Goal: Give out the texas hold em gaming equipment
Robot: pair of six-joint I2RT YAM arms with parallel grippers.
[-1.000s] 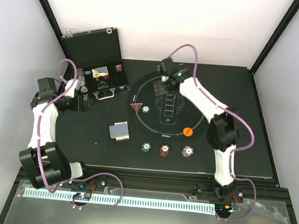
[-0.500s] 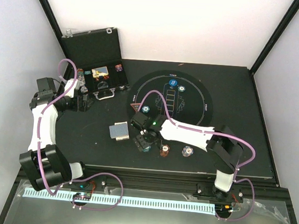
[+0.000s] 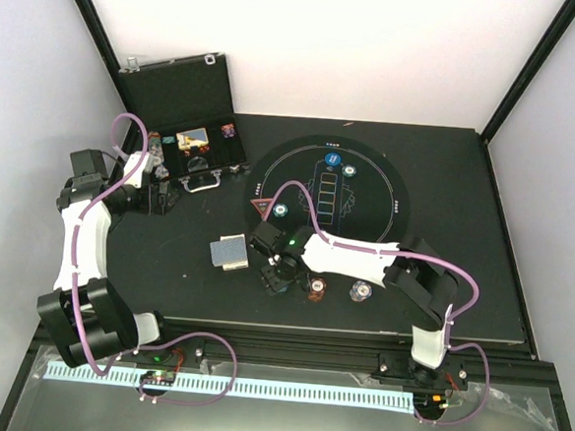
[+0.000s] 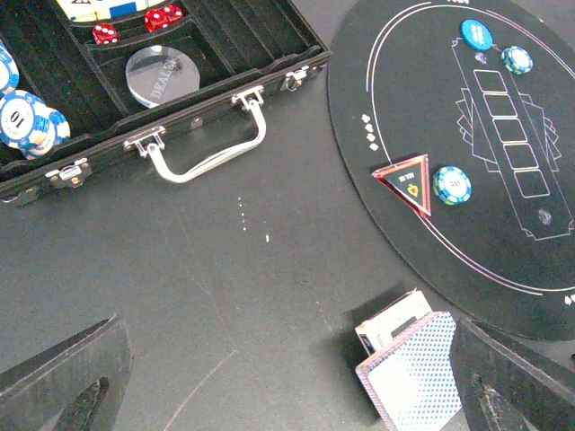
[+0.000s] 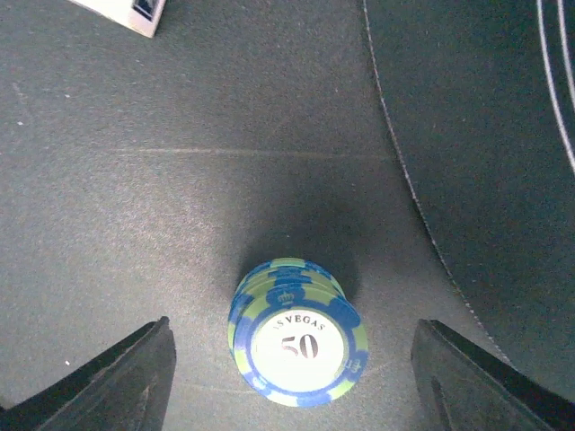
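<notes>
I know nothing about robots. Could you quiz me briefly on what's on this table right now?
1. True or false: the right pincer is shut on the chip stack.
2. The number printed on top of that stack is: A) 10 B) 50 C) 100.
3. What lies just beside the red triangle marker on the round mat?
Key: 1 false, it stands open around the stack; 2 B; 3 a teal chip.

Left arm [image 3: 81, 236] stands along the left edge, elbow raised; left gripper [image 4: 287, 386] angled downward, jaws wide apart. Right arm [image 3: 349, 256] reaches low across the table to the chip stack; right gripper [image 5: 292, 377] faces down, jaws wide apart.
</notes>
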